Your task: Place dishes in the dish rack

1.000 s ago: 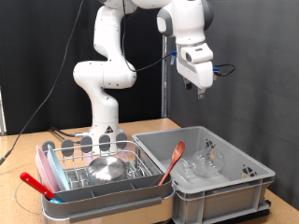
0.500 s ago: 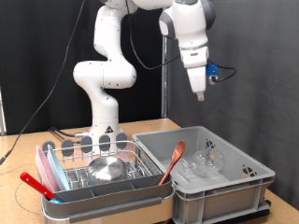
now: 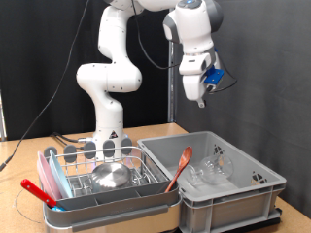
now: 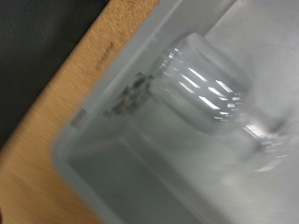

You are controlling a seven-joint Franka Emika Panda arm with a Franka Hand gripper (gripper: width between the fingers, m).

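Dish rack [image 3: 58, 170] at exterior view's lower left, steel bowl [image 3: 110, 176] inside. Plastic bin [image 3: 255, 193] just beside, on right; wooden spoon [image 3: 179, 166] leaning in bin; wine glass inside. Gripper [image 3: 199, 100] high above bin.

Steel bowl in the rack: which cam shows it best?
Exterior view. The steel bowl sits in the dish rack, unobstructed, on the exterior view's left; the gripper hangs high above the grey bin. The wrist view shows no bowl, only a blurred clear wine glass in the bin.
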